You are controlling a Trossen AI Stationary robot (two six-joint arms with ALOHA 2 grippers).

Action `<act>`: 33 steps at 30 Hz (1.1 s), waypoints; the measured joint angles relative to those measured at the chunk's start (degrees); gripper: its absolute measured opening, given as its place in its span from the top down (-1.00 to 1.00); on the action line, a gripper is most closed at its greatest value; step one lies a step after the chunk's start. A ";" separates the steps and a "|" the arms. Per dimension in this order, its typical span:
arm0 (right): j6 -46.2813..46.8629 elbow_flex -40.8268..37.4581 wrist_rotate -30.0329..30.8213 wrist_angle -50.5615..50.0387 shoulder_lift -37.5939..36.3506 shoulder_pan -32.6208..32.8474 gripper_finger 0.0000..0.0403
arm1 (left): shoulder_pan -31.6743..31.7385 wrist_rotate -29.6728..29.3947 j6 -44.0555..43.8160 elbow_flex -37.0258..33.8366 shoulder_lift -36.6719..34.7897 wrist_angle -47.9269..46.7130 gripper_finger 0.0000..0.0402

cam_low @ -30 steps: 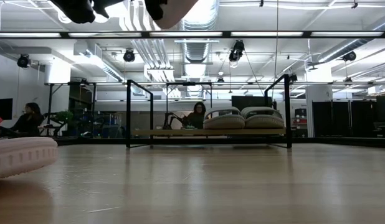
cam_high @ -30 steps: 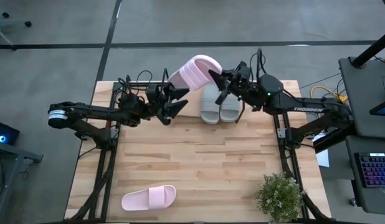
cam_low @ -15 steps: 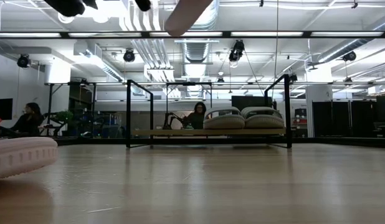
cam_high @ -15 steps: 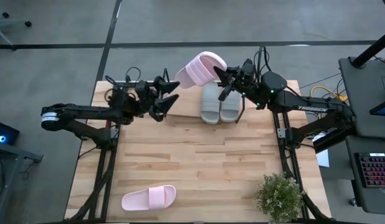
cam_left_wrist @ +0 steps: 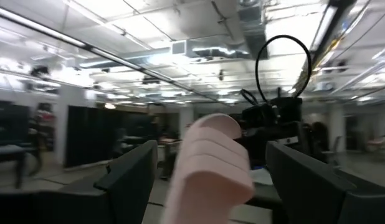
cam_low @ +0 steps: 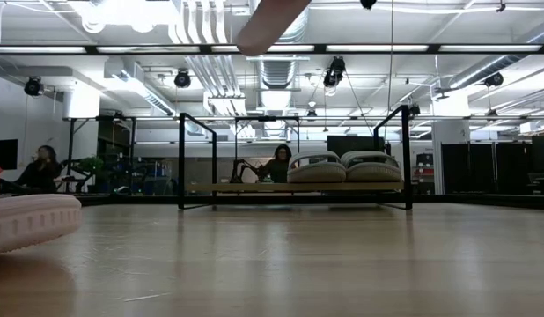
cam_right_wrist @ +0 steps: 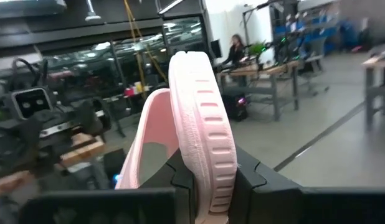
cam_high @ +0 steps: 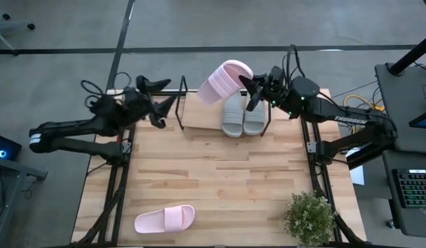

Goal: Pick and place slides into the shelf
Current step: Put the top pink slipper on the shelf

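My right gripper (cam_high: 250,91) is shut on a pale pink slide (cam_high: 224,79), held high above the shelf's (cam_high: 199,128) far side; the slide's end shows at the top of the low view (cam_low: 270,19). The light grey pair (cam_high: 242,116) stands side by side, soles down, on the right half of the shelf board (cam_low: 254,187). The other pink slide (cam_high: 165,219) lies sole down on the table near its front left edge. My left gripper (cam_high: 165,112) is open and empty, left of the shelf, pointing at the held slide (cam_left_wrist: 211,165). My right gripper pinches the pink slide's sole (cam_right_wrist: 208,186) between its two fingers (cam_right_wrist: 180,183), at the end nearest the gripper. The fingers come about level from the table's right. The slide is lifted clear, turned on its edge, and reaches out leftward from the fingers.
A potted plant (cam_high: 309,217) stands at the table's front right corner. The shelf's black uprights (cam_low: 180,158) rise at its corners. The left half of the shelf board is bare. People sit in the room beyond the table (cam_low: 276,164).
My left gripper has drawn back from the pink slide toward the table's left edge, staying open. My right gripper has kept hold of the slide and kept it about where it was, high above the shelf.
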 joint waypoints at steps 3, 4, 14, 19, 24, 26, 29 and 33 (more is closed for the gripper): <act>5.05 0.01 -5.05 -2.20 0.11 -3.15 0.81 | 0.00 -2.39 2.21 0.28 -2.05 -2.28 -0.41; 6.63 0.00 -7.06 -2.92 0.19 -4.28 0.81 | 0.00 -2.60 2.38 0.28 -2.61 -2.61 -0.41; 20.66 0.00 -26.55 -3.52 0.90 -14.95 0.81 | 0.00 -3.81 7.93 1.79 -3.16 -10.79 -0.41; 26.76 0.02 -33.42 -4.62 2.00 -19.00 0.81 | -0.11 -3.81 12.36 4.64 -0.19 -14.68 -0.41; 30.53 0.02 -37.89 -4.68 3.86 -21.07 0.81 | -0.82 -5.89 17.31 10.48 3.35 -21.64 -0.41; 31.61 0.02 -38.85 -4.65 4.71 -21.42 0.81 | -1.65 -8.14 20.07 13.14 4.80 -25.49 -0.41; 31.94 0.02 -39.81 -4.43 6.18 -21.77 0.81 | -3.53 -11.96 24.41 17.03 7.06 -30.74 -0.41; 35.12 0.02 -43.22 -3.77 8.18 -22.76 0.81 | -6.15 -18.02 29.31 19.81 9.43 -33.88 -0.41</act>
